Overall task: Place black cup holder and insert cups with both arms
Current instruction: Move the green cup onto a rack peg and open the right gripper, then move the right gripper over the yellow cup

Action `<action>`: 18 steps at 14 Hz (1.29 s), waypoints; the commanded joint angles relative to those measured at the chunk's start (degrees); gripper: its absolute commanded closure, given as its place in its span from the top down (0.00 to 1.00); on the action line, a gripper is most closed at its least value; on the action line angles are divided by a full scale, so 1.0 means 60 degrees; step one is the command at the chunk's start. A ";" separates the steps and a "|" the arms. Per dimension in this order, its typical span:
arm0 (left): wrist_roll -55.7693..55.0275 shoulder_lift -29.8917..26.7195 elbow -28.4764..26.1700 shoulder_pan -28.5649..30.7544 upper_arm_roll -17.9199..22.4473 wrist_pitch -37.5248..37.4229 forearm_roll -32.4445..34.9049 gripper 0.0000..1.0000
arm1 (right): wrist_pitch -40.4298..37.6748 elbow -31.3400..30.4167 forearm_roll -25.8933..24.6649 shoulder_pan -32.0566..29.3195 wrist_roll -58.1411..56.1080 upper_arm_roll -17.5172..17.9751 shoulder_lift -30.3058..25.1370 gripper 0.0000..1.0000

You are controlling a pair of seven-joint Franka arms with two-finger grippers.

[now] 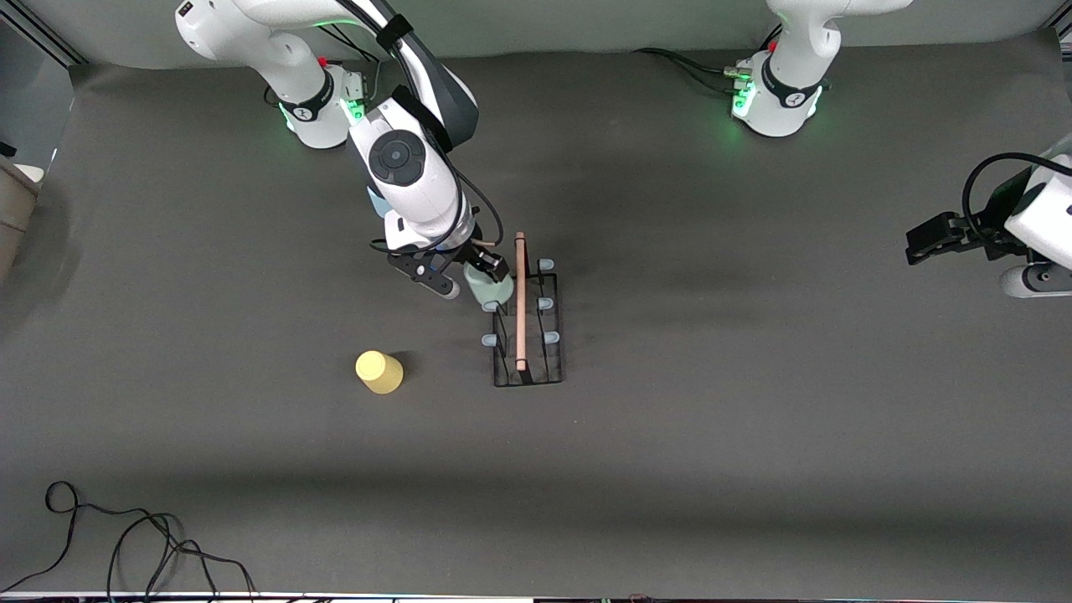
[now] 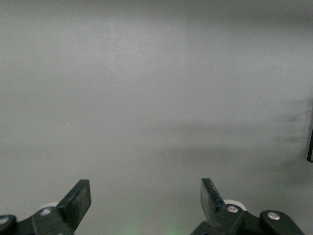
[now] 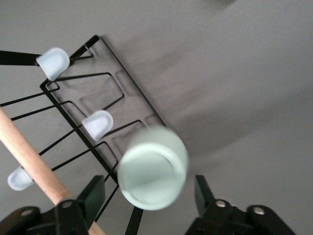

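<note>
Right gripper (image 1: 475, 283): over the rack's farthest peg on the right-arm side; I see its fingers (image 3: 93, 193) spread, and the pale green plastic tumbler (image 3: 153, 168) sits upside down between them, apparently not pinched.
Green tumbler: at the small black wire cup holder (image 1: 528, 322) with its light wooden rod handle (image 1: 520, 301), seemingly on that peg.
Yellow plastic tumbler (image 1: 379, 372): upside down on the grey table (image 1: 754, 419), toward the right arm's end, apart from the rack.
Left gripper (image 2: 145, 200): waiting spread wide and empty over bare table at its own end.
Advice: I'd lift straight up so neither finger drags the tumbler off, staying clear of the rod.
</note>
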 commanded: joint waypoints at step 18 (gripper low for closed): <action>0.0003 -0.0060 -0.0147 -0.0026 0.0016 0.0011 0.0029 1.00 | 0.0382 0.0569 -0.0491 -0.1829 -0.6420 -0.1818 0.1193 1.00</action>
